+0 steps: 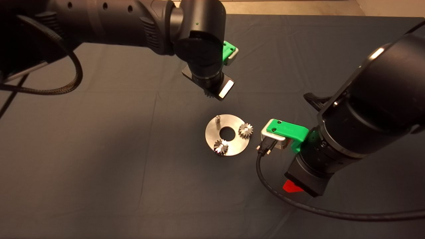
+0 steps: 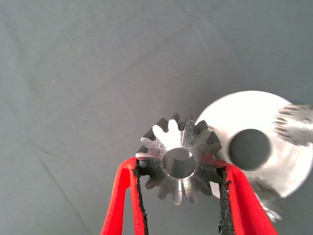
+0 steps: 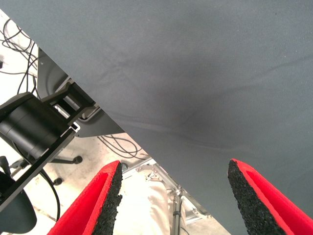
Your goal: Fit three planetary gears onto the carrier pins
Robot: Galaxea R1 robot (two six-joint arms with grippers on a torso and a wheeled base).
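My left gripper point(image 2: 180, 182) pinches the last gear point(image 2: 179, 159) by its teeth; tilted over the bare pin point(image 1: 217, 119) below, it would jam.

Two gears point(image 1: 246, 130) on disc point(image 1: 212, 132) pins

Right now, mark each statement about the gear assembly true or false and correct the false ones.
1. Two gears sit on the disc. True: one gear, another.
2. All pins carry gears. False: one pin is bare.
3. The left gripper holds the third gear. True.
4. The right gripper grips a gear. False: it is open and empty, beside the disc.
5. The held gear rests on the disc. False: it hangs above the mat.
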